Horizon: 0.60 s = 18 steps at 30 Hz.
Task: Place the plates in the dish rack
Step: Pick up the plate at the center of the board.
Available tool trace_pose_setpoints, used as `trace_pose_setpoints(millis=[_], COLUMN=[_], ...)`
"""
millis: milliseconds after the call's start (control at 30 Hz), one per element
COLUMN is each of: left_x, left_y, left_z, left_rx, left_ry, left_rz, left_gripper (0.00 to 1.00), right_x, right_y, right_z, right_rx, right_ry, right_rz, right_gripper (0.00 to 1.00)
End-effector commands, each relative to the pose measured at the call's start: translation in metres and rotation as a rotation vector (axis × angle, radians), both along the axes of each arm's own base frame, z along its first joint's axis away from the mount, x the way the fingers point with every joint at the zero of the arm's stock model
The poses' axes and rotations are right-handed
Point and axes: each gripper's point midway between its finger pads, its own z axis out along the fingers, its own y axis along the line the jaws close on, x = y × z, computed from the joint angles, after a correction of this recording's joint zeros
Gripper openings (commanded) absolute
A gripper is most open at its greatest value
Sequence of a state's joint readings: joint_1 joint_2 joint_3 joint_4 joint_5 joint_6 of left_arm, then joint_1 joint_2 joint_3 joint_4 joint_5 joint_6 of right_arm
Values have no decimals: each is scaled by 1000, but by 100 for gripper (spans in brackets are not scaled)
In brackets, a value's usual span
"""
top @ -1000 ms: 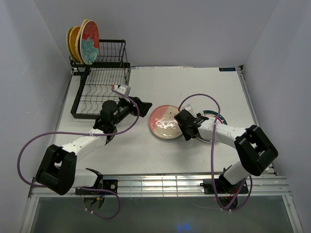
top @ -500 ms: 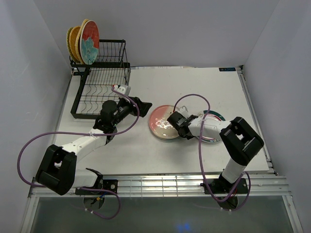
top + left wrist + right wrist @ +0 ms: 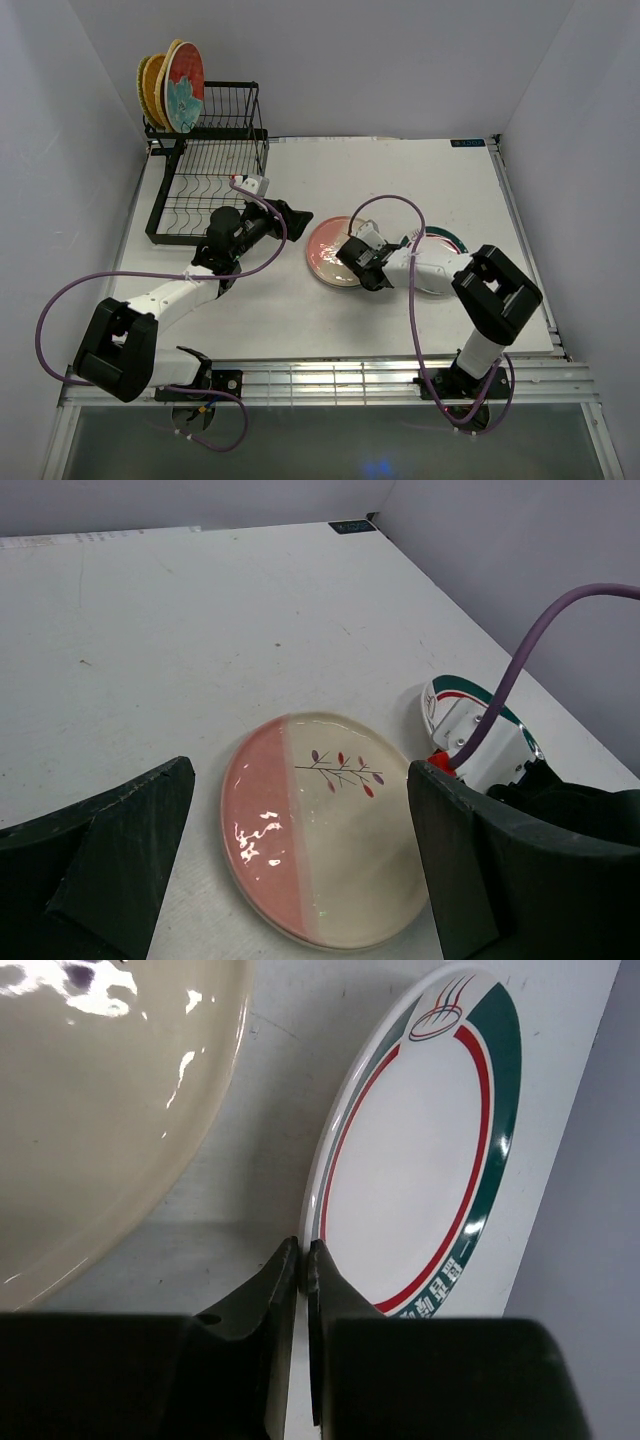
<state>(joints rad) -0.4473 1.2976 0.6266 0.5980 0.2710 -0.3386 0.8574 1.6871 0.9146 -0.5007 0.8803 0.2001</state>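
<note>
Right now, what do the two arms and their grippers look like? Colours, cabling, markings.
Left arm and right arm: white links, bulky black joint housings, no markings legible. One purple cable loops along the left arm, and another along the right. Left gripper: matte black, with broad wedge-shaped fingers. Right gripper: black, with fingers tapering to thin tips.

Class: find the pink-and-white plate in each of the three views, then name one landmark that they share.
Top external: the pink-and-white plate lies flat near the picture's middle.
Left wrist: lower middle, pink half on the left.
Right wrist: upper left corner, only its cream part in view.
Shared landmark: the green-and-red-rimmed white plate beside it.
</note>
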Motion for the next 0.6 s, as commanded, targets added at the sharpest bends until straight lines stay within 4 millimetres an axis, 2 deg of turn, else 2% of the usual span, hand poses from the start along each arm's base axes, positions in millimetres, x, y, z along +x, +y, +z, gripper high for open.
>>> trace_pose_setpoints(millis=[0, 200, 400, 500, 567], left_x=[-4, -3, 1, 2, -1], left_y=[-3, -8, -10, -10, -15], left_z=[7, 0, -3, -3, -11], left_rx=[-9, -24, -67, -90, -107], left_ry=[-11, 66, 184, 229, 291], left_rz=[-18, -39, -71, -93, -127], left_gripper=[98, 98, 98, 98, 98], right_x=[7, 2, -5, -10, -12], right_y=[13, 29, 45, 59, 65], right_z=[27, 50, 63, 71, 79], right_rx=[52, 48, 49, 94, 118], right_ry=[-130, -232, -290, -331, -364], right_rz=[8, 79, 156, 211, 253], right_gripper=[8, 8, 8, 8, 8])
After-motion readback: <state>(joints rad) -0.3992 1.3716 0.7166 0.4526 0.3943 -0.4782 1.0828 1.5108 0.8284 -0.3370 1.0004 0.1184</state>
